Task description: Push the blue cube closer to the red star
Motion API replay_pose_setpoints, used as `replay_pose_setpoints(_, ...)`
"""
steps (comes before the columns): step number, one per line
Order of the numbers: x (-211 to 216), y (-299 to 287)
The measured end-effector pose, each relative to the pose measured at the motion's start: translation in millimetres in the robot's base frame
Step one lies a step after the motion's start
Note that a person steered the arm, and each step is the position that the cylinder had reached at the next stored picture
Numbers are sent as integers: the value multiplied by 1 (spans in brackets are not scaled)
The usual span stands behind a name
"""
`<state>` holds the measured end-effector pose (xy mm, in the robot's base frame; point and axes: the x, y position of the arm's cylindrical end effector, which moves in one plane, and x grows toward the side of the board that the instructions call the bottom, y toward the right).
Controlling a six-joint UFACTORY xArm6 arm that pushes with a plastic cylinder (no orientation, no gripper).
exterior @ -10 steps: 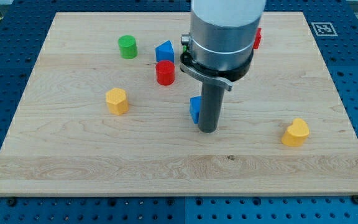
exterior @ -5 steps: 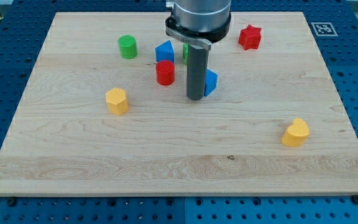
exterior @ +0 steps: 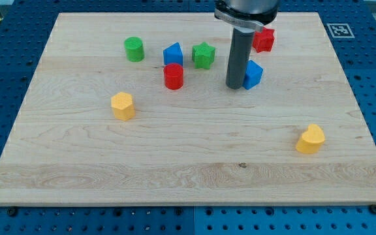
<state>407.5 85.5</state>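
No pincer on this rig, so nothing opens, closes or grips anything: the arm ends in a straight dark rod, and my tip [exterior: 235, 86] is planted on the wooden surface [exterior: 175, 156], pressed right against the view's left face of the blue cube [exterior: 253, 74]. That contact side makes sense, because a shove from there sends the cube toward the view's right and top, where the red star [exterior: 264, 40] sits.

Only 1 camera view to call, so here is the layout. The blue cube sits just below the red star and a touch to the view's left, near it but apart, with a strip of bare wood between them. The rod's upper part overlaps the star's left edge in the picture, so that side of the star is partly hidden.

Off to the view's left, a cluster stands clear of the action: a green star [exterior: 203, 55], a blue block with a peaked top [exterior: 173, 53], a red cylinder [exterior: 173, 76] and a green cylinder [exterior: 134, 49]. A yellow block [exterior: 123, 105] stands alone further down, and a yellow heart-like block [exterior: 311, 138] rests near the view's lower right.

My read: the task is nearly done, and only a short nudge up and right is left.
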Motion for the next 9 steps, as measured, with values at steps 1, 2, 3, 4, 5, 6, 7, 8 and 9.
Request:
replay_pose_setpoints(1, 4, 10)
replay_pose_setpoints(2, 23, 32)
replay_pose_setpoints(3, 21, 53)
replay_pose_setpoints(4, 11, 54)
replay_pose_setpoints(5, -7, 53)
replay_pose_setpoints(6, -27, 53)
replay_pose_setpoints(7, -36, 53)
replay_pose_setpoints(8, -14, 70)
replay_pose_setpoints(9, 9, 78)
